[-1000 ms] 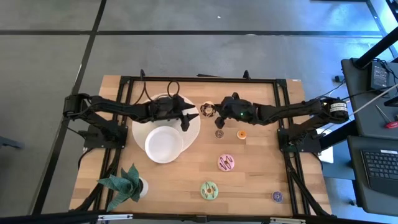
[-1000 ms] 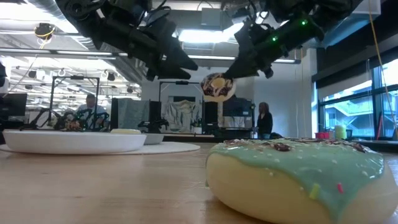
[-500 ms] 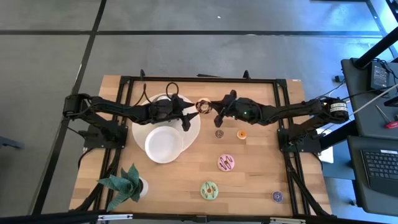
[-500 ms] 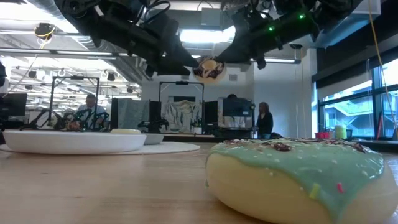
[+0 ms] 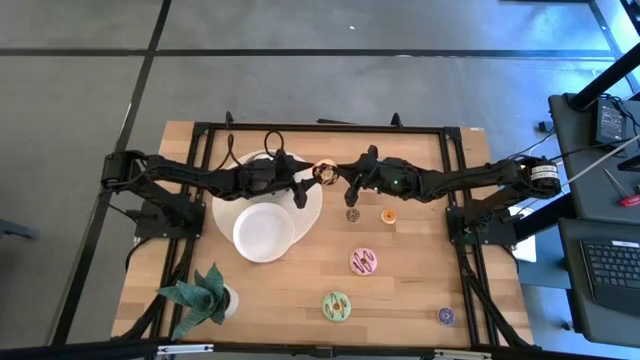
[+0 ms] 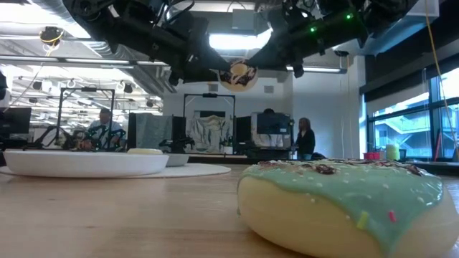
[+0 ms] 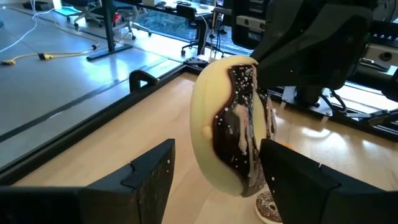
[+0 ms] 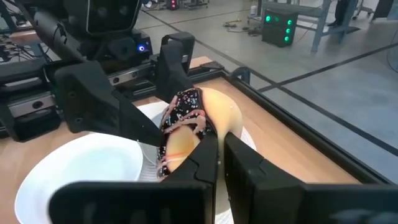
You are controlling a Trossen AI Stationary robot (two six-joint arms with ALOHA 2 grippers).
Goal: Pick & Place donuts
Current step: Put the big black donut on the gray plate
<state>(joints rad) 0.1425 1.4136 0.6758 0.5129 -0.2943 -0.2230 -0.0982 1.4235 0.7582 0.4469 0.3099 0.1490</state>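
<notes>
A wooden table [image 5: 410, 280] inside a black frame stood on a grey floor, and the low view showed a workshop with a person [image 6: 304, 137] standing far behind it. Under the left gripper [image 5: 303, 184] sat two white plates [image 5: 262, 232], the smaller overlapping the larger. The right gripper [image 5: 343, 178] reached in from the opposite side, its tips close to the left gripper's, both raised above the table. Between them hung a chocolate-iced donut [image 5: 323, 172] on a cream base, held on edge: the right gripper's fingers [image 8: 205, 160] were pinched on its rim, while the left gripper's fingers [image 7: 152, 180] stood spread to either side of it, apparently not yet touching, though the angle made that hard to judge. Below the right gripper lay a small chocolate donut [image 5: 352, 214] and a small orange donut [image 5: 388, 215]; farther off were a pink donut [image 5: 363, 262], a green donut [image 5: 336, 305] and a small purple donut [image 5: 446, 315].
</notes>
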